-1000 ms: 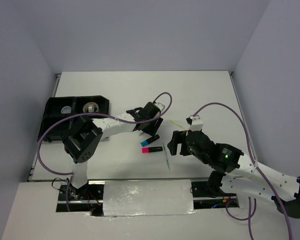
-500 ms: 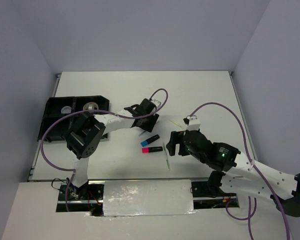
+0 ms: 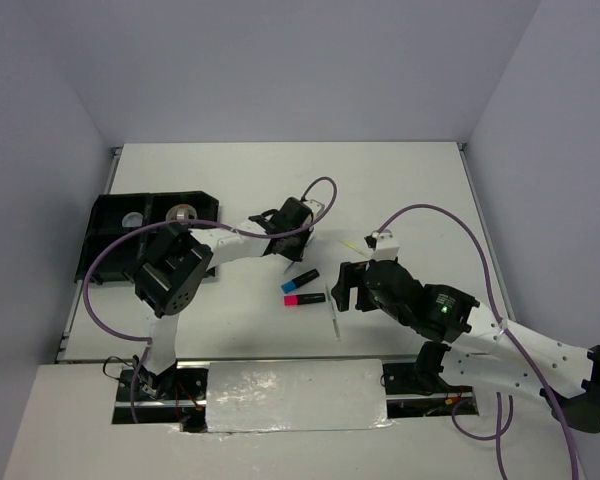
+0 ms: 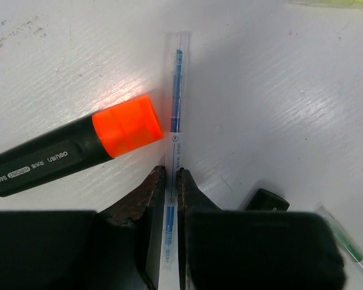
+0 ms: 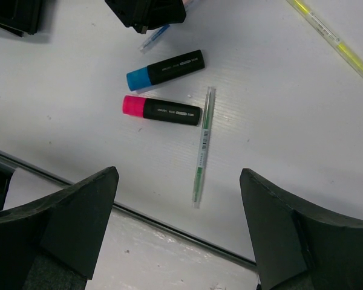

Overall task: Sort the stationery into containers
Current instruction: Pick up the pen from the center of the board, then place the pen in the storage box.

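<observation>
The left fingers are shifting slightly toward the tray, pinching the blue-ink pen. The right fingers are hanging spread. The pick-up is apparently finishing; next comes releasing the pen close to where it lies.

The black four-compartment plastic tray sits at the left edge of the white desk, well apart from the loose items mid-desk. Between the fingers of my left tool lies a thin clear blue-ink pen, with a black orange-capped highlighter just beside it. Nearer me, a black blue-capped highlighter lies behind a black pink-capped highlighter, a thin pale-green pen right of both and a thin yellow pen beyond.
</observation>
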Controlling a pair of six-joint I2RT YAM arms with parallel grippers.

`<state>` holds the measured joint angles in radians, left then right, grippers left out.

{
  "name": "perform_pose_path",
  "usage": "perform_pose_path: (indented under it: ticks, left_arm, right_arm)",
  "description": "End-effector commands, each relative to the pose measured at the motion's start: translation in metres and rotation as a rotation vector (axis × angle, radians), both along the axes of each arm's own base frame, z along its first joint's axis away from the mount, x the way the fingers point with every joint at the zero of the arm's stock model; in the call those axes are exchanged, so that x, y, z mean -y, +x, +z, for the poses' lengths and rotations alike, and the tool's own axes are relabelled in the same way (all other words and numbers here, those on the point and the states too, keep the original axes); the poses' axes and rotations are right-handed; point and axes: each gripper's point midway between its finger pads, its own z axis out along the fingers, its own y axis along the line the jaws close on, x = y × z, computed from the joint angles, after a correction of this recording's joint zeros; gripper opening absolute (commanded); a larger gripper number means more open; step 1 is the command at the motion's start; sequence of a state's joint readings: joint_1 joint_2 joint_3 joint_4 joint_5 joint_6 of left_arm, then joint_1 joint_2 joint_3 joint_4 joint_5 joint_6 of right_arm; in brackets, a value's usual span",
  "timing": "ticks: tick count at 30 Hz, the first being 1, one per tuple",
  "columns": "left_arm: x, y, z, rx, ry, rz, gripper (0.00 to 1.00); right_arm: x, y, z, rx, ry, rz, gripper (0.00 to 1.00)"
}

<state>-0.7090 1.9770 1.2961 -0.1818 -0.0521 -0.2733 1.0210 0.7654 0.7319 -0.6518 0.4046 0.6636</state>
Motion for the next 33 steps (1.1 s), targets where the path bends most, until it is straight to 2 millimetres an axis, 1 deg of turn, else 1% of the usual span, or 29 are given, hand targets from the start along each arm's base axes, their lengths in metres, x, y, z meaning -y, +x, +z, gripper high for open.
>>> perform_pose_path:
  ticks: [1, 2, 3, 6, 7, 8, 9, 10, 11, 12, 13, 14, 15, 16, 17, 18, 19, 20, 21, 22, 24, 25, 26, 27, 28, 29, 30, 33]
  left_arm:
    - [0.008, -0.008, -0.005, -0.037, -0.023, -0.019, 0.08]
    - [0.009, -0.008, 0.000, -0.031, -0.030, -0.020, 0.06]
    - [0.011, -0.007, 0.004, -0.025, -0.037, -0.024, 0.00]
    - [0.018, -0.006, 0.035, 0.017, -0.086, -0.043, 0.00]
    - [0.019, -0.003, 0.057, 0.057, -0.117, -0.042, 0.00]
    - [0.020, -0.003, 0.071, 0.080, -0.138, -0.041, 0.00]
    - [0.014, 0.004, 0.084, 0.123, -0.133, -0.007, 0.00]
    - [0.008, 0.008, 0.109, 0.167, -0.163, 0.034, 0.00]
    - [-0.009, 0.022, 0.124, 0.207, -0.162, 0.117, 0.00]
    - [-0.026, 0.025, 0.128, 0.196, -0.140, 0.179, 0.00]
    - [-0.041, 0.031, 0.143, 0.198, -0.171, 0.277, 0.00]
    - [-0.081, 0.047, 0.148, 0.212, -0.153, 0.421, 0.00]
    - [-0.104, 0.047, 0.146, 0.174, -0.171, 0.536, 0.00]
    - [-0.132, 0.048, 0.163, 0.192, -0.211, 0.632, 0.00]
    - [-0.187, 0.052, 0.153, 0.171, -0.209, 0.795, 0.00]
    - [-0.216, 0.038, 0.155, 0.153, -0.263, 0.919, 0.00]
    - [-0.246, 0.033, 0.153, 0.147, -0.286, 1.024, 0.00]
    - [-0.295, 0.029, 0.154, 0.161, -0.322, 1.170, 0.00]
    - [-0.316, 0.017, 0.156, 0.181, -0.380, 1.259, 0.00]
    - [-0.362, 0.009, 0.158, 0.218, -0.402, 1.394, 0.00]
    - [-0.394, -0.002, 0.164, 0.249, -0.431, 1.496, 0.00]
    - [-0.420, -0.008, 0.165, 0.268, -0.423, 1.566, 0.00]
    - [-0.430, -0.010, 0.159, 0.244, -0.408, 1.596, 0.00]
    - [-0.448, -0.015, 0.160, 0.238, -0.388, 1.654, 0.00]
    - [-0.458, -0.017, 0.159, 0.229, -0.372, 1.684, 0.00]
    - [-0.464, -0.017, 0.149, 0.189, -0.347, 1.705, 0.00]
    - [-0.473, -0.016, 0.154, 0.197, -0.334, 1.724, 0.00]
    - [-0.491, -0.030, 0.145, 0.183, -0.269, 1.784, 0.00]
  right_arm:
    - [-0.002, 0.005, 0.019, 0.042, 0.041, -0.012, 0.89]
    - [-0.001, 0.006, 0.020, 0.045, 0.043, -0.016, 0.89]
    - [-0.001, 0.006, 0.020, 0.047, 0.043, -0.015, 0.89]
    - [-0.001, 0.006, 0.021, 0.047, 0.045, -0.016, 0.89]
    - [-0.001, 0.006, 0.020, 0.046, 0.044, -0.016, 0.89]
    - [0.000, 0.006, 0.019, 0.047, 0.042, -0.018, 0.89]
    - [0.000, 0.006, 0.019, 0.046, 0.043, -0.019, 0.89]
    - [0.001, 0.006, 0.019, 0.046, 0.039, -0.023, 0.89]
    - [0.002, 0.006, 0.019, 0.045, 0.039, -0.034, 0.89]
    - [0.005, 0.006, 0.017, 0.042, 0.026, -0.039, 0.88]
    - [0.006, 0.007, 0.018, 0.042, 0.024, -0.044, 0.88]
    - [0.007, 0.006, 0.018, 0.044, 0.022, -0.047, 0.88]
    - [0.008, 0.006, 0.018, 0.043, 0.022, -0.046, 0.88]
    - [0.009, 0.005, 0.020, 0.049, 0.030, -0.047, 0.88]
    - [0.009, 0.005, 0.020, 0.052, 0.034, -0.044, 0.88]
    - [0.009, 0.004, 0.023, 0.059, 0.049, -0.038, 0.88]
    - [0.010, 0.003, 0.023, 0.062, 0.050, -0.036, 0.88]
    - [0.009, 0.003, 0.023, 0.064, 0.053, -0.029, 0.88]
    - [0.008, 0.002, 0.023, 0.064, 0.053, -0.020, 0.88]
    - [0.008, 0.002, 0.023, 0.066, 0.051, -0.016, 0.88]
    - [0.004, 0.001, 0.022, 0.061, 0.051, 0.000, 0.88]
    - [0.003, 0.001, 0.020, 0.058, 0.045, 0.004, 0.88]
    - [0.002, 0.001, 0.019, 0.055, 0.041, 0.009, 0.88]
    - [0.000, 0.000, 0.018, 0.052, 0.039, 0.022, 0.88]
    - [-0.001, 0.000, 0.016, 0.047, 0.032, 0.025, 0.88]
    - [-0.001, 0.000, 0.015, 0.046, 0.028, 0.028, 0.88]
    - [-0.002, 0.000, 0.015, 0.047, 0.027, 0.030, 0.88]
    - [-0.003, 0.001, 0.017, 0.053, 0.029, 0.033, 0.88]
